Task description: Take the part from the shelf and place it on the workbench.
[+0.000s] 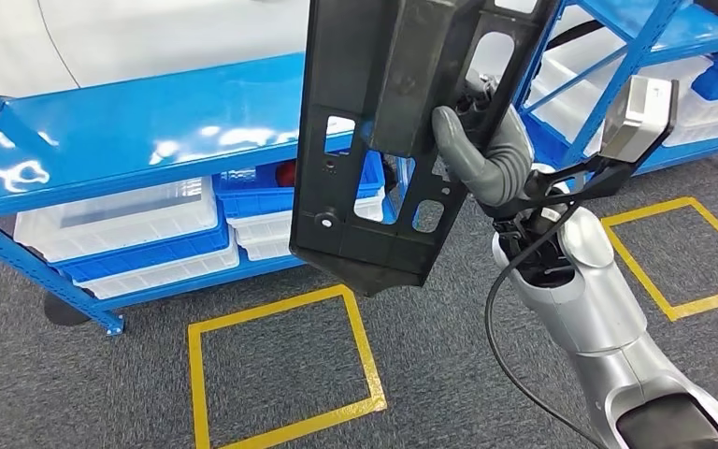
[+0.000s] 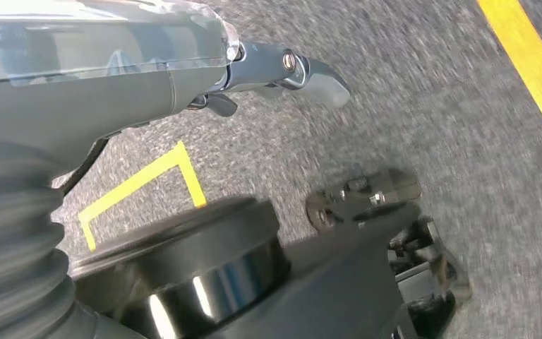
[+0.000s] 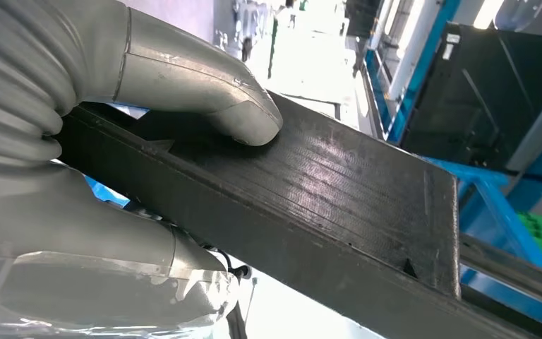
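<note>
Part point(image 1: 383, 140) gripped by right hand point(image 1: 486, 154), lower edge above grey floor point(image 1: 103, 393), left hand point(image 2: 113, 78) holding nothing

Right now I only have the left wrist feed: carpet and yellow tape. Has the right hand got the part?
Observer: Yes. The right hand grips the black part, thumb pressed on its flat face.
Operator: Is it off the shelf?
Observer: In the head view it hangs in the air, above the grey carpet and in front of the blue shelf, touching neither.
Operator: How is it sitting?
Observer: Roughly upright, long side vertical; its lower corner hangs over a yellow taped square.
Operator: Left hand busy?
Observer: No, your own feed shows the left hand holding nothing.
</note>
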Action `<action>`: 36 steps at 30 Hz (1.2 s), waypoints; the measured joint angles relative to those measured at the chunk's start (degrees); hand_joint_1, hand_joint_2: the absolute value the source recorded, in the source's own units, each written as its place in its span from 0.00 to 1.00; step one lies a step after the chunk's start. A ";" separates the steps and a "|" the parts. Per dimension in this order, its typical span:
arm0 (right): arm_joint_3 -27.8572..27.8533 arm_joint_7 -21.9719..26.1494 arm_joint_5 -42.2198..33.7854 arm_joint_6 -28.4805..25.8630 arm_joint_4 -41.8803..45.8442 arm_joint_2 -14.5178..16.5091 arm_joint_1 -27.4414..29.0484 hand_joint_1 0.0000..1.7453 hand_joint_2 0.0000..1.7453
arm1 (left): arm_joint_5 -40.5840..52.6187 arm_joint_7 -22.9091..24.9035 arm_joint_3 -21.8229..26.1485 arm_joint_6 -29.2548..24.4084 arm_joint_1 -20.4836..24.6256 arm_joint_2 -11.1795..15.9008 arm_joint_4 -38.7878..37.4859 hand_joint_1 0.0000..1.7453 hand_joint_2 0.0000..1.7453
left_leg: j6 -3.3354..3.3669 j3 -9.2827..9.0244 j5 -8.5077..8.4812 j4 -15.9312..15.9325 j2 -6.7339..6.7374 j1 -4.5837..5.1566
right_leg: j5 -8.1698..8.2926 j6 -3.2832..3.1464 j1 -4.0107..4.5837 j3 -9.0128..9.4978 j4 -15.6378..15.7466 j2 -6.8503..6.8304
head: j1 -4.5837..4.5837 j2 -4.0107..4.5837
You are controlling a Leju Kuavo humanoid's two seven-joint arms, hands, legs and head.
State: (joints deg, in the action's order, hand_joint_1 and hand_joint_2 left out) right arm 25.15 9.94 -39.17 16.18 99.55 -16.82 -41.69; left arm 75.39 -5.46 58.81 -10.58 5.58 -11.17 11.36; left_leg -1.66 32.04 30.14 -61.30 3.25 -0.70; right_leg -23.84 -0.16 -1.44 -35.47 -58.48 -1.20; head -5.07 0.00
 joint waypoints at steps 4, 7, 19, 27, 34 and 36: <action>-0.01 -0.07 -0.15 0.27 -0.05 -0.01 -0.12 1.00 1.00 | -0.03 -0.09 0.01 -0.01 0.20 0.00 0.00 0.00 1.00 | -0.02 6.15 5.36 -13.44 -2.63 -0.08 | 0.22 -0.54 0.35 -0.33 -0.07 2.41 | 0.00 0.00; -0.01 -0.12 -0.24 0.19 -0.06 -0.01 -0.11 1.00 1.00 | 0.09 0.08 -0.01 -0.02 0.28 0.01 0.00 0.00 1.00 | 0.57 3.35 0.13 -6.71 -3.69 -0.10 | 0.26 -0.44 0.43 -0.30 -0.30 4.68 | 0.00 0.00; -2.77 3.02 4.99 -0.66 2.46 -2.98 8.11 1.00 1.00 | 0.66 0.61 -0.16 0.39 -0.33 -0.13 -0.06 0.00 1.00 | 3.13 -0.41 -3.85 3.77 -2.69 -0.12 | -5.91 2.91 0.31 -8.71 -15.21 1.70 | 0.01 0.00; -7.21 6.79 14.91 -1.50 9.40 -4.66 20.65 1.00 1.00 | -0.30 1.12 -0.04 0.32 -0.32 -0.12 -0.06 0.00 1.00 | 2.10 -1.24 -2.91 3.82 1.85 0.79 | -0.08 0.55 1.56 0.15 0.42 -1.77 | 0.01 0.00; -18.76 13.93 23.52 0.50 19.75 -5.12 39.09 1.00 1.00 | -0.98 2.65 0.51 0.33 -0.17 -0.12 -0.06 0.00 1.00 | 0.66 4.49 5.75 -11.31 -2.50 0.46 | 0.23 -0.82 0.86 0.78 1.43 1.53 | 0.00 0.00; -21.39 16.30 26.41 0.56 22.80 -4.42 45.42 1.00 1.00 | -0.74 2.87 0.58 0.46 -0.09 -0.11 -0.06 0.00 1.00 | 0.54 4.01 4.23 -10.98 -2.69 0.32 | 0.13 -0.72 0.78 0.84 1.24 3.07 | 0.00 0.00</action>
State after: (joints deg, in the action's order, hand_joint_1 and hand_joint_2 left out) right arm 3.76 26.24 -12.77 16.74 122.35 -21.24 3.73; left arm 74.65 -2.59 59.39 -10.11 5.49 -11.28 11.30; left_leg -1.12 36.05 34.37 -72.27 0.56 -0.38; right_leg -23.70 -0.88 -0.65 -34.62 -57.24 1.88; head -5.07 0.00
